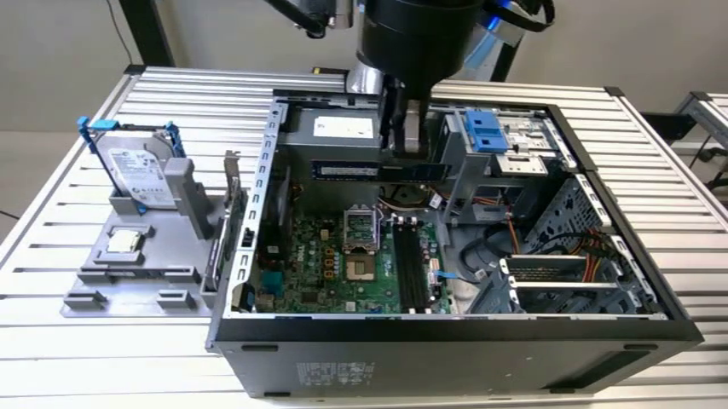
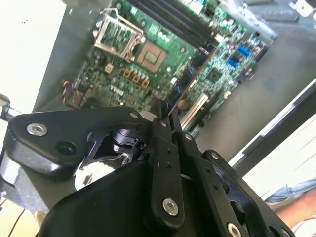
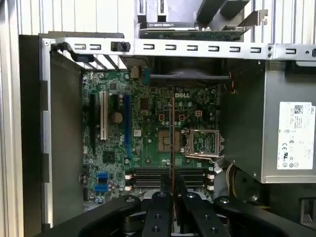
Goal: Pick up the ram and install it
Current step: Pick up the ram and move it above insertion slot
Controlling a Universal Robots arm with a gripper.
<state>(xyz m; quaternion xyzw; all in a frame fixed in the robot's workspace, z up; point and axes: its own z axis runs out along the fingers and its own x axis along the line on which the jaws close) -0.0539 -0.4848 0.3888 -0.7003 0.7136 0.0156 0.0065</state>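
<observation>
A: What are you working over?
B: I'm hovering inside the open case point(image 1: 455, 328), above the motherboard point(image 1: 330, 256), farther back than its black slots point(image 1: 410, 264).
A: And the ram point(image 1: 347, 170)?
B: My gripper point(image 3: 171, 195) is pinching it across its flat faces, clear of the board. I'm judging it light, stiff, thin and fragile; the faces, away from the contact edge, seem the safest hold.

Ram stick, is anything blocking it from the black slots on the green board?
Nothing visible does. The ram, clamped in the end effector, has only open air between it and the memory slots.
</observation>
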